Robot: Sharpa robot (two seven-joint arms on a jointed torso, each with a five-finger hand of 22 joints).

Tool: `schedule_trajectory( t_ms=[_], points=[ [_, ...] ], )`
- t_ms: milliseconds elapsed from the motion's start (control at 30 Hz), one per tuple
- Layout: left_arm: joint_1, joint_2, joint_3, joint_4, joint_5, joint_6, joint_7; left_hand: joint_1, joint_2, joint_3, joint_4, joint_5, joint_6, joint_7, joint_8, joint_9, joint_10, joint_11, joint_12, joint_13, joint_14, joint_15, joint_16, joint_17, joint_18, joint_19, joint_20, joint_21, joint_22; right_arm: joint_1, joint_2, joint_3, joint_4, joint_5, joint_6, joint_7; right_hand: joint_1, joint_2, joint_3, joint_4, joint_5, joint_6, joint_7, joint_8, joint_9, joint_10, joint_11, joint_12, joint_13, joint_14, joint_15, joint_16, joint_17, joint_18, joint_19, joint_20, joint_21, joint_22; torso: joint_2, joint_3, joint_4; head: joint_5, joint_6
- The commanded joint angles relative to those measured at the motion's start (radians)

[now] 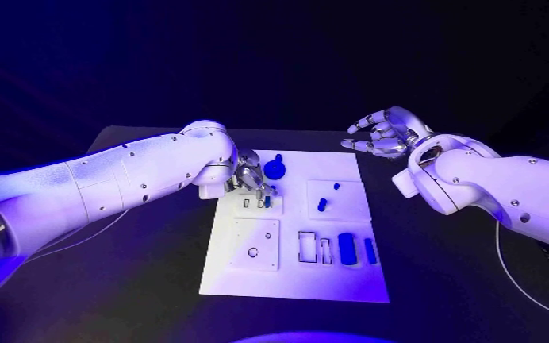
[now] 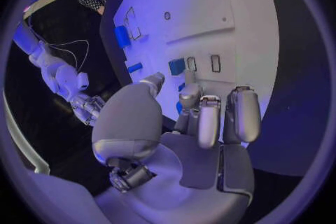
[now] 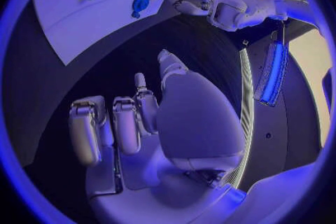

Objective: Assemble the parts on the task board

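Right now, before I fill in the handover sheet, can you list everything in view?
table: one, black, under everything
task board: one, white, middle of the table
round part: one, blue, at the board's far edge beside the left robot hand
oblong part: one, blue, on the board's far right raised plate
bar parts: two, blue, side by side at the board's near right
small part: one, blue, at the left robot hand's fingertips; held or not, cannot tell
left robot hand: one, silver, over the board's far left
right robot hand: one, silver, fingers apart, holding nothing, above the table past the board's far right corner
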Motion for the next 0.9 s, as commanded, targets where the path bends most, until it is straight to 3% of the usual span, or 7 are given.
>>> schedule_trajectory(
  t_ms=[33, 333, 900],
  points=[
    [0.003, 0.007, 0.000, -0.006, 0.018, 0.028, -0.003, 0.003, 0.010, -0.003, -0.002, 0.000, -0.009, 0.000, -0.007, 0.002, -0.007, 0.003, -0.006, 0.000, 0.098, -0.002, 0.007, 0.241, -0.013, 0.006, -0.001, 0.003, 0.001, 0.000, 0.002, 0.000, -0.001, -0.010, 0.017, 0.001, -0.001, 0.010, -0.003, 0.001, 0.006, -0.009, 0.000, 0.005, 0.000, -0.005, -0.002, -0.009, 0.085, 0.078, -0.005, -0.001, 0.146, -0.014, 0.105, -0.007, 0.004, 0.263, 0.000, 0.0005, 0.0026, -0.002, -0.002],
    [0.003, 0.021, -0.005, -0.023, 0.034, 0.044, -0.003, 0.030, 0.022, 0.004, -0.005, 0.002, -0.009, 0.000, -0.009, 0.008, -0.008, 0.003, -0.005, 0.001, 0.099, -0.001, 0.008, 0.244, -0.013, 0.006, 0.001, 0.004, 0.002, 0.000, 0.004, 0.000, -0.002, -0.012, 0.021, 0.000, -0.001, 0.012, -0.003, 0.001, 0.007, -0.010, 0.000, 0.005, 0.000, -0.005, -0.002, -0.009, 0.084, 0.078, -0.005, -0.002, 0.145, -0.014, 0.105, -0.007, 0.004, 0.263, 0.000, 0.0004, -0.0006, 0.000, -0.007],
    [0.001, 0.034, -0.008, -0.034, 0.052, 0.081, -0.004, 0.070, 0.033, 0.021, -0.006, 0.001, -0.005, -0.001, -0.012, 0.016, -0.011, 0.003, -0.010, -0.005, 0.102, -0.001, 0.011, 0.251, -0.014, 0.006, 0.002, 0.006, 0.005, 0.000, 0.008, 0.000, -0.004, -0.012, 0.026, -0.003, 0.000, 0.015, -0.001, 0.000, 0.010, -0.011, 0.000, 0.006, 0.000, -0.004, -0.002, -0.008, 0.085, 0.077, -0.005, -0.002, 0.143, -0.014, 0.105, -0.007, 0.004, 0.263, 0.000, 0.0008, 0.0004, -0.005, -0.013]
  ],
)
